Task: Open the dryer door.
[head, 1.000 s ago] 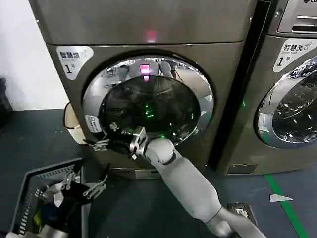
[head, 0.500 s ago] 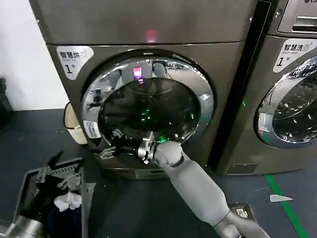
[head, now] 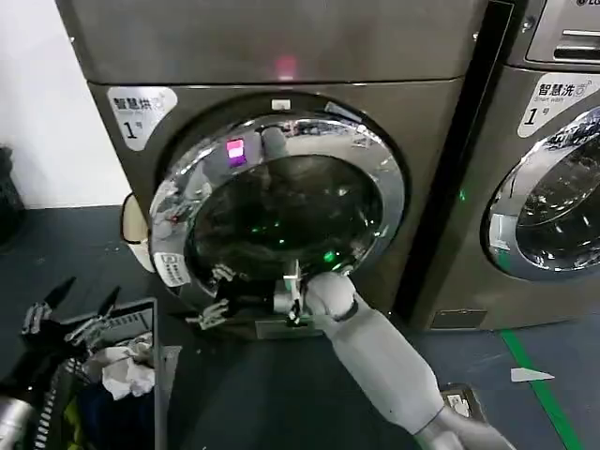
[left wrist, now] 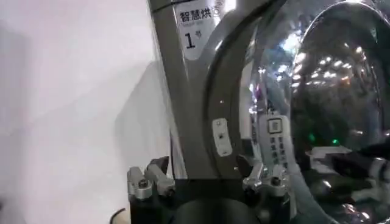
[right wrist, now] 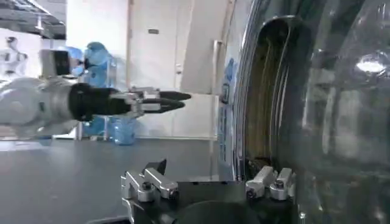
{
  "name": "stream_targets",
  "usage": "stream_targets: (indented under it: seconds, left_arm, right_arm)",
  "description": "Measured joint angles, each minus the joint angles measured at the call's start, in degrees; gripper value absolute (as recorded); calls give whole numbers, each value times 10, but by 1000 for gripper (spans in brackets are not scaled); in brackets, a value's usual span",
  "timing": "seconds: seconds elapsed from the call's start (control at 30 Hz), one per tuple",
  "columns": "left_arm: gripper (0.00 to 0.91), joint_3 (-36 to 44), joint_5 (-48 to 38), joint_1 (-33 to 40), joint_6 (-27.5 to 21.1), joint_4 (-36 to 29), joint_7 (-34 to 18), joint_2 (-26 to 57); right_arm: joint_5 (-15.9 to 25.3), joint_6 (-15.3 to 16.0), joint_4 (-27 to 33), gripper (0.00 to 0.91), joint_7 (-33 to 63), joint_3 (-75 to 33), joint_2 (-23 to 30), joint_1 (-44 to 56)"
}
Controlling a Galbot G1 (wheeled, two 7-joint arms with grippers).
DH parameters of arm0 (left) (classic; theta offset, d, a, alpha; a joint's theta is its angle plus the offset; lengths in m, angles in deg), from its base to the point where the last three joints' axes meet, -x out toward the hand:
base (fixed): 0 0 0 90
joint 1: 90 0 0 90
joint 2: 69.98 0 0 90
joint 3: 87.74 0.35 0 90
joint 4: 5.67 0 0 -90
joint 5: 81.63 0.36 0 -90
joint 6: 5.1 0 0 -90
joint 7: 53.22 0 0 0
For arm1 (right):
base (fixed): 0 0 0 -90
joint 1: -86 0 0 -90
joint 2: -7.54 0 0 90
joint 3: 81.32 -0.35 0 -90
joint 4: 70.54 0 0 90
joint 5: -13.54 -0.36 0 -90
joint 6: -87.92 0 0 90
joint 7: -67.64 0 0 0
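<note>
- the large round dryer door [head: 281,211], a wide shiny chrome ring around dark tinted glass, sits on the front of the brown-grey metal dryer [head: 272,56]; its left edge stands slightly proud of the cabinet, with a dark gap showing along that side.
- in the left wrist view the door's chrome rim [left wrist: 268,122] curves away from the smooth grey front panel, and a white label strip sticks to the rim.
- the right gripper [head: 214,302], at the end of a smooth pale-grey arm, sits at the door's lower left edge, touching or just beside the rim; its fingers are spread apart, holding nothing i can make out.
- the left gripper [head: 66,314] hangs low on the left, well apart from the door, its thin metal fingers splayed open and empty.
- a grey slatted plastic basket [head: 141,314] stands on the dark floor below the left gripper; crumpled white cloth [head: 124,367] and darker fabric lie inside.
- a lighter silver machine [head: 553,169] with its own chrome-ringed porthole stands to the right.
</note>
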Motion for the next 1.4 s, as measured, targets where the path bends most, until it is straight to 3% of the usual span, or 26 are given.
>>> stream_targets:
  seconds: [0.7, 0.87, 1.03, 1.4]
  left_arm:
    - [907, 19, -113, 74, -8, 75, 29, 100]
    - [907, 34, -146, 89, -12, 84, 75, 116]
    - [907, 52, -149, 98, -4, 94, 107, 129]
    - [907, 99, -218, 145, 3, 107, 113, 192]
  right_arm:
    - [-31, -37, -29, 907, -124, 10, -48, 24]
    - [-42, -36, -40, 907, -157, 8, -64, 29]
    - [-59, -37, -55, 907, -184, 4, -88, 36]
    - [-84, -45, -103, 907, -242, -3, -156, 64]
